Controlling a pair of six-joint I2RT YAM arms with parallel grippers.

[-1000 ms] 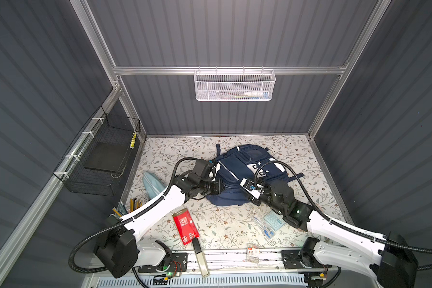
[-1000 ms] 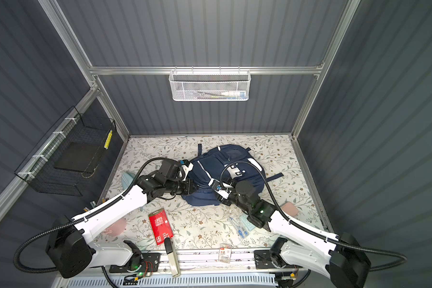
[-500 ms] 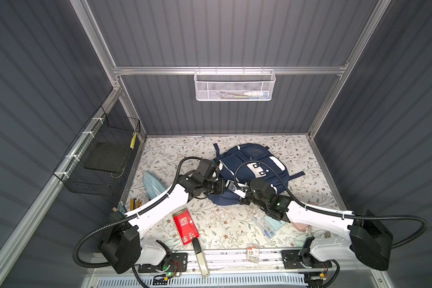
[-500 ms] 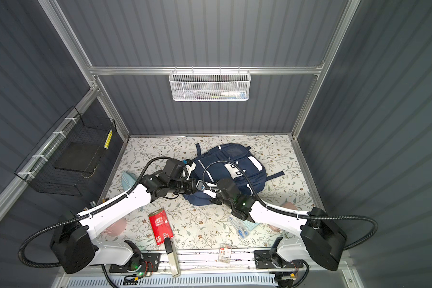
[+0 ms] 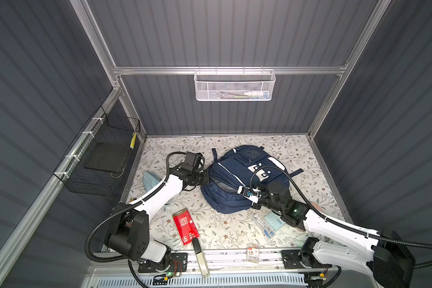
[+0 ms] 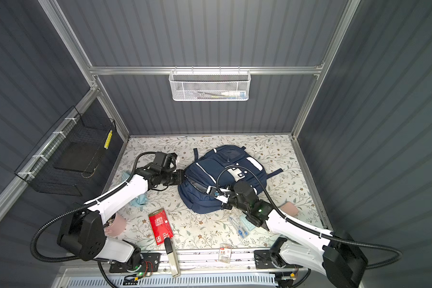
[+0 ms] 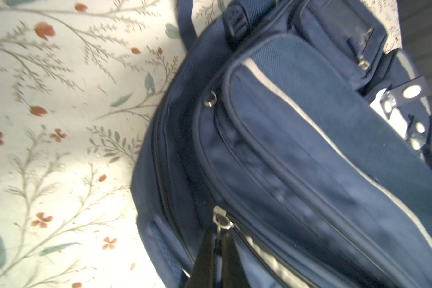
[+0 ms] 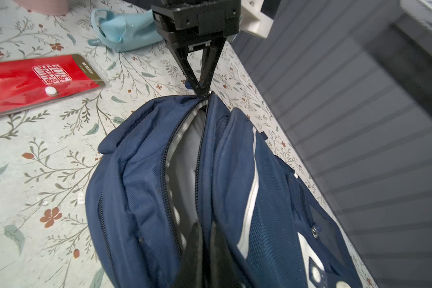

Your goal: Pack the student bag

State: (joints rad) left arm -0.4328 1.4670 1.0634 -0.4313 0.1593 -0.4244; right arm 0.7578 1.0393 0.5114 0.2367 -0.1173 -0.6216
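Left gripper (image 7: 217, 249): jaws pressed together, pinching the zipper pull (image 7: 219, 220) at one end of the main zip of the student bag (image 7: 309, 149). Right gripper (image 8: 206, 241): jaws clamped on the fabric edge along that zip, at the other end of the open stretch. Pale lining shows in the gap between the two grips. The bag lies flat on the floral table cover (image 8: 48, 174), between both arms. A light-blue pouch (image 8: 125, 30) sits under the left arm. A red packet (image 8: 30, 79) lies off to the side, clear of the bag.
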